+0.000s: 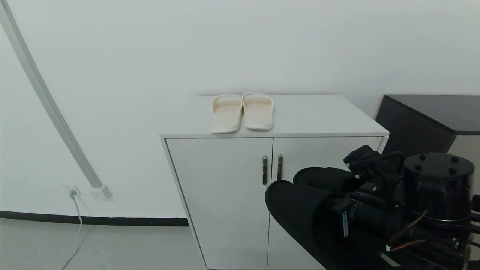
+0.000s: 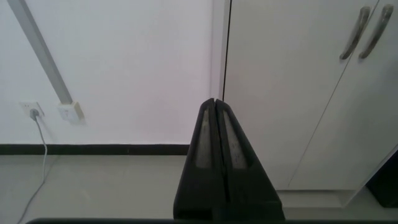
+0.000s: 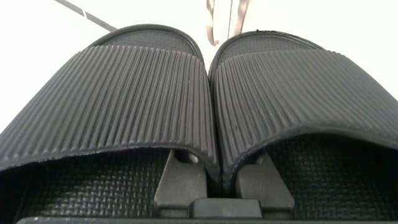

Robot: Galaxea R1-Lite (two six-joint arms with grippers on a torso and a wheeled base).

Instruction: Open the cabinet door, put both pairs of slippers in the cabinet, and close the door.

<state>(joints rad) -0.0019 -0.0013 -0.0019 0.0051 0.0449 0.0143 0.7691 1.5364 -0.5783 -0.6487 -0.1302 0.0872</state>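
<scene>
Our left gripper (image 2: 215,107) is hanging pinched together on nothing beside the cabinet (image 1: 318,116), whose two doors (image 1: 221,195) are sitting closed under two cream slippers (image 1: 242,111), while we are clamping two black slippers (image 1: 300,202) side by side in the right gripper (image 3: 214,186), just before the two handles (image 1: 265,170), its small label (image 1: 345,224) being too tiny to read.
</scene>
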